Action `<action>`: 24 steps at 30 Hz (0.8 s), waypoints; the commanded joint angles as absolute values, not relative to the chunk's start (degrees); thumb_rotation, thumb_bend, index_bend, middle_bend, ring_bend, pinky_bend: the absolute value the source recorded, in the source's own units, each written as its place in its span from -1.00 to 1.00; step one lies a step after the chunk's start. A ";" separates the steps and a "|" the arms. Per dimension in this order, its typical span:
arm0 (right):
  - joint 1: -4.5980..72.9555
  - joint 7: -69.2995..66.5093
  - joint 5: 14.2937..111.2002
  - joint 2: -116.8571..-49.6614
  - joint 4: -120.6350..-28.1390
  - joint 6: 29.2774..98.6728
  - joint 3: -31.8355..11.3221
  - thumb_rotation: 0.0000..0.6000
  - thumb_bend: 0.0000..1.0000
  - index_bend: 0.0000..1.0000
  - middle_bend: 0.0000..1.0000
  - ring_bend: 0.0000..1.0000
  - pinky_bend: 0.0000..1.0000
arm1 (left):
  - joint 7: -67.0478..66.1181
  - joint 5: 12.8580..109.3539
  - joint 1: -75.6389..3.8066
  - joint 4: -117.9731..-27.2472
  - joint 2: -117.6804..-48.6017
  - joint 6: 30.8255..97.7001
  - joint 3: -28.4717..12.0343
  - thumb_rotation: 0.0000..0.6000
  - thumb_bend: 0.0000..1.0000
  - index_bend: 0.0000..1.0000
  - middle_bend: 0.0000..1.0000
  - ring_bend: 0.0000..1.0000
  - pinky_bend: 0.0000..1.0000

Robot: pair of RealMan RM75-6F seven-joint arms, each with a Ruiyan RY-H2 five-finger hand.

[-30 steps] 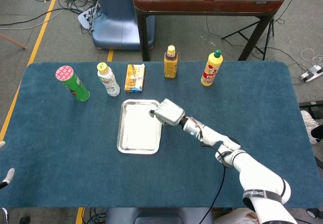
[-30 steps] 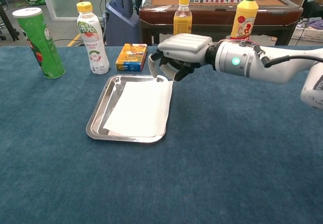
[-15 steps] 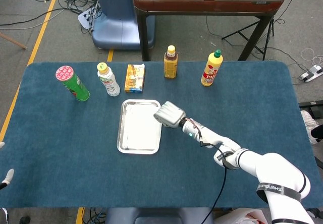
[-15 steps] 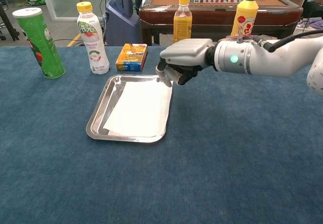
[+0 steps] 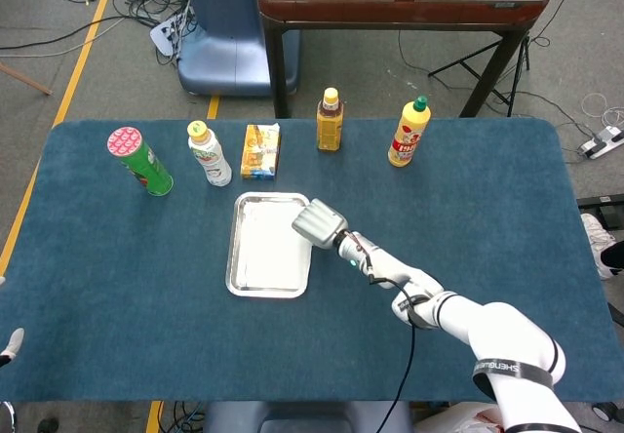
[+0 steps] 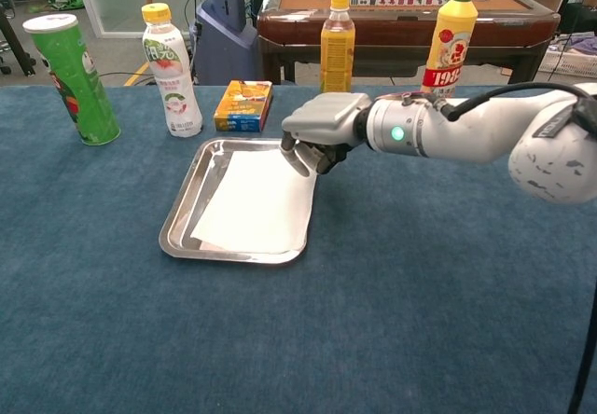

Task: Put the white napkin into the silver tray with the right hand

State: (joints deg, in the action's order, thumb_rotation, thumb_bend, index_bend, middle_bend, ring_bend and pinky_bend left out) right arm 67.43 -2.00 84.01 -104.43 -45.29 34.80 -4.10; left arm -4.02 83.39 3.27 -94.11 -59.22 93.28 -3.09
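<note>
- Since a second ago right hand (image 6: 317,134) has slid a bit left and lower, now over the far right corner of the silver tray (image 6: 183,211); forearm has swung nearer the robot too.
- Right hand fingers (image 6: 300,156) curled down, tips at or just above the far right corner of the white napkin (image 6: 256,201); can't tell if they pinch it or only touch, so grip state unclear.
- Head view: right hand (image 5: 319,224) covers the tray's right rim near its far corner.
- White napkin lies flat inside silver tray (image 5: 236,257), filling most of it, right edge up against the right rim.
- Left hand (image 5: 8,345) barely visible at the left frame edge in head view, near side, well apart from everything; state can't tell.
- Far side of table (image 6: 448,293), left to right: green can (image 6: 73,78), white drink bottle (image 6: 171,71), orange box (image 6: 242,105) just beyond the tray, brown bottle (image 6: 337,52), yellow squeeze bottle (image 6: 446,39).
- All bottles and can upright; box lying flat.
</note>
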 commanded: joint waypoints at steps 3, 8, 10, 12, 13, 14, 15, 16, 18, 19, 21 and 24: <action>68.65 -0.34 82.95 -106.25 -43.42 32.52 -5.06 0.95 1.00 0.14 0.33 0.24 0.19 | -3.58 83.24 3.53 -93.88 -59.29 93.39 -3.03 1.00 -0.45 -0.66 -0.79 -0.74 -0.97; 69.12 2.47 80.40 -106.54 -43.24 30.45 -6.74 0.83 1.00 -0.19 0.29 0.17 0.08 | -3.07 83.25 3.75 -93.56 -59.36 93.54 -2.99 1.00 -0.45 -0.66 -0.79 -0.74 -0.97; 69.05 3.40 79.53 -106.21 -43.84 30.28 -7.34 0.79 1.00 -0.36 0.29 0.17 0.08 | -2.85 83.23 3.85 -93.46 -59.33 93.70 -3.05 1.00 -0.45 -0.66 -0.79 -0.74 -0.97; 68.94 4.09 78.70 -105.65 -44.77 29.88 -7.79 0.78 1.00 -0.49 0.29 0.17 0.08 | -2.64 83.27 3.91 -93.37 -59.31 93.79 -3.08 1.00 -0.45 -0.66 -0.79 -0.74 -0.97; 68.88 4.43 78.44 -105.42 -45.14 29.88 -7.93 0.78 1.00 -0.50 0.29 0.17 0.08 | -2.57 83.31 3.91 -93.34 -59.30 93.77 -3.07 1.00 -0.45 -0.66 -0.79 -0.74 -0.97; 68.83 4.82 78.12 -105.20 -45.46 29.74 -8.06 0.78 1.00 -0.51 0.29 0.17 0.07 | -2.51 83.36 3.89 -93.32 -59.29 93.73 -3.06 1.00 -0.45 -0.66 -0.79 -0.74 -0.97; 68.83 5.02 77.62 -104.93 -45.88 29.47 -8.36 0.78 1.00 -0.51 0.29 0.17 0.07 | -2.48 83.40 3.87 -93.31 -59.28 93.69 -3.05 1.00 -0.45 -0.66 -0.79 -0.74 -0.97; 68.85 5.02 76.79 -104.44 -46.72 29.03 -8.93 0.77 1.00 -0.52 0.30 0.17 0.07 | -2.44 83.49 3.88 -93.31 -59.26 93.69 -3.03 1.00 -0.45 -0.66 -0.79 -0.74 -0.97; 69.09 5.35 75.82 -103.34 -48.28 28.52 -9.73 0.76 1.00 -0.62 0.33 0.17 0.07 | -2.34 83.59 3.91 -93.34 -59.22 93.76 -3.03 1.00 -0.45 -0.66 -0.79 -0.74 -0.97; 69.12 5.69 75.73 -102.92 -48.89 28.79 -9.91 0.72 1.00 -0.75 0.37 0.19 0.10 | -2.30 83.61 3.95 -93.36 -59.20 93.81 -3.03 1.00 -0.45 -0.66 -0.79 -0.74 -0.97; 69.06 7.13 75.54 -102.14 -49.97 29.45 -9.98 0.62 1.00 -0.93 0.47 0.27 0.23 | -2.19 83.66 4.08 -93.37 -59.15 94.03 -3.04 1.00 -0.45 -0.66 -0.79 -0.74 -0.97; 68.88 9.19 74.96 -101.36 -51.24 29.66 -9.82 0.50 1.00 -1.00 0.66 0.47 0.56 | -2.15 83.70 4.19 -93.42 -59.03 94.07 -2.98 1.00 -0.45 -0.66 -0.79 -0.74 -0.97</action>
